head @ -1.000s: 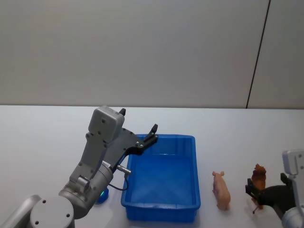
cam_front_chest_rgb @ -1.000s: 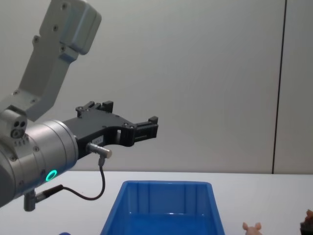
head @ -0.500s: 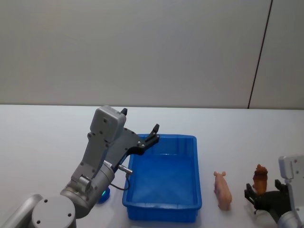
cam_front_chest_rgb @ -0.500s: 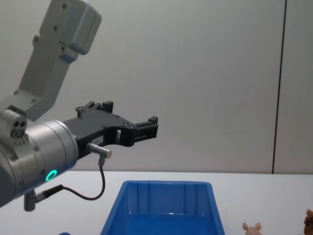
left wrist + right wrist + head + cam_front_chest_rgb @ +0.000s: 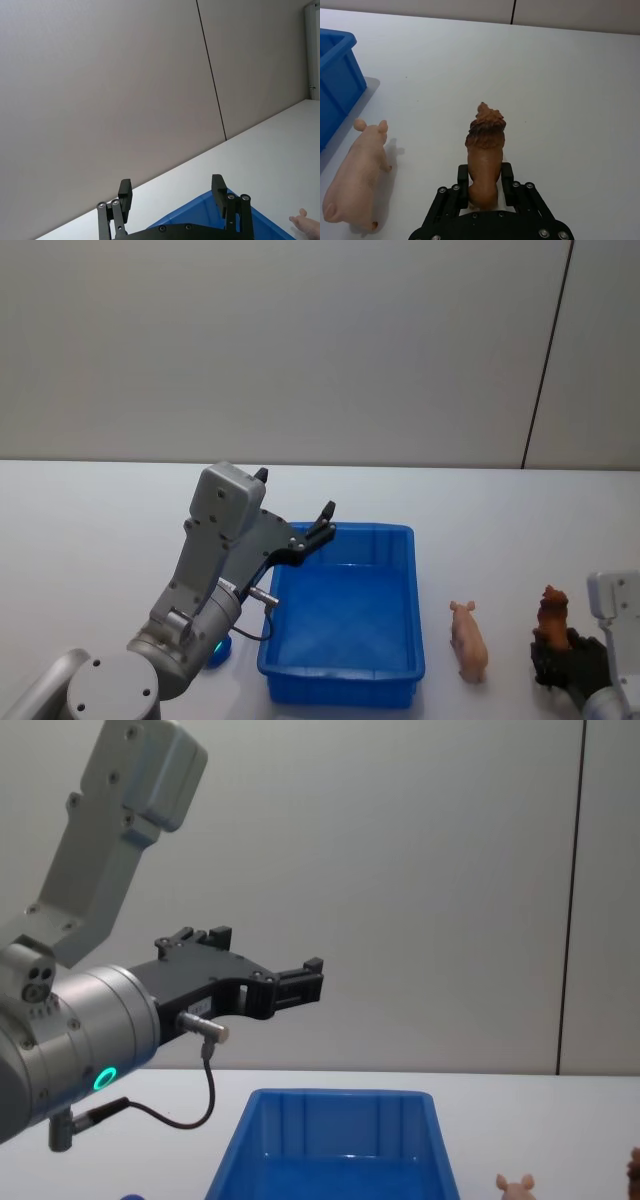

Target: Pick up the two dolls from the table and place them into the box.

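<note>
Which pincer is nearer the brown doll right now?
Right. The right pincer sits around the rear of the brown doll; the left pincer hovers open over the far-left corner of the box, well away.

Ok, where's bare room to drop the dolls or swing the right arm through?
The blue box floor is bare; the open left gripper hangs above its far-left rim. The table beyond the pig and lion is bare. Crowded: between box, pig and lion, with the right gripper at the lion.

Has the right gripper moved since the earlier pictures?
Yes. The right gripper moved down; its jaws now clasp the brown doll.
</note>
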Robot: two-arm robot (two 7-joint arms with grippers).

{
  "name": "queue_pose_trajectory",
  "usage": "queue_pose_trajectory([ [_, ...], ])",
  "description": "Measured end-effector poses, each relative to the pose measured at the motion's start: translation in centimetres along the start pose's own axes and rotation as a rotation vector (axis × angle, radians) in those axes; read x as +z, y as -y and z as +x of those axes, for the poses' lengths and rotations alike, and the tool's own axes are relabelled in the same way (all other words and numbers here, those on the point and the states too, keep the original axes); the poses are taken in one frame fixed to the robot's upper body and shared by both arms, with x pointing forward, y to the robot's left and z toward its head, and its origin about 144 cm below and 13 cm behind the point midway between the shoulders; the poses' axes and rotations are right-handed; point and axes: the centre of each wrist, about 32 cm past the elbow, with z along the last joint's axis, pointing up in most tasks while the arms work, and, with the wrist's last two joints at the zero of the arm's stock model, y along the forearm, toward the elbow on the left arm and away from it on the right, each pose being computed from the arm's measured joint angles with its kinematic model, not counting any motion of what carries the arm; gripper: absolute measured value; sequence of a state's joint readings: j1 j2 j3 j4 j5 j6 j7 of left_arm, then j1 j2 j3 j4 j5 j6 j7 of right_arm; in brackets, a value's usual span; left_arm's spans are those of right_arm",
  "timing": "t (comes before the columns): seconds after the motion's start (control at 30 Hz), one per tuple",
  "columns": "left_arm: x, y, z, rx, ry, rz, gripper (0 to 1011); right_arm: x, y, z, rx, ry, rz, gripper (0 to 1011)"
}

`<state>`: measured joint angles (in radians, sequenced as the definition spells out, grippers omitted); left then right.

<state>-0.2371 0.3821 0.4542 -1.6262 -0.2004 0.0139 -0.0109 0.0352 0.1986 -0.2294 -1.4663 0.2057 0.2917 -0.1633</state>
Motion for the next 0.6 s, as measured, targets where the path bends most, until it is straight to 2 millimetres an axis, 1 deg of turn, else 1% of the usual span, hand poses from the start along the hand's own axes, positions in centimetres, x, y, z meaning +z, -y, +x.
queue_pose_trajectory([
  [0.03, 0.0, 0.0, 0.0, 0.0, 0.0, 0.0, 1001, 0.0, 0.0, 0.0, -0.001, -0.002, -0.001, 420],
  [0.07, 0.0, 0.0, 0.0, 0.0, 0.0, 0.0, 1001, 0.0, -0.1, 0.0, -0.002, -0.003, 0.0, 364],
  [0.17, 0.0, 0.0, 0.0, 0.0, 0.0, 0.0, 1001, 0.1, -0.1, 0.0, -0.002, -0.006, 0.012, 338],
  [0.6, 0.0, 0.0, 0.0, 0.0, 0.0, 0.0, 1001, 1.2, 0.3, -0.2, 0.048, 0.002, 0.132, 338],
])
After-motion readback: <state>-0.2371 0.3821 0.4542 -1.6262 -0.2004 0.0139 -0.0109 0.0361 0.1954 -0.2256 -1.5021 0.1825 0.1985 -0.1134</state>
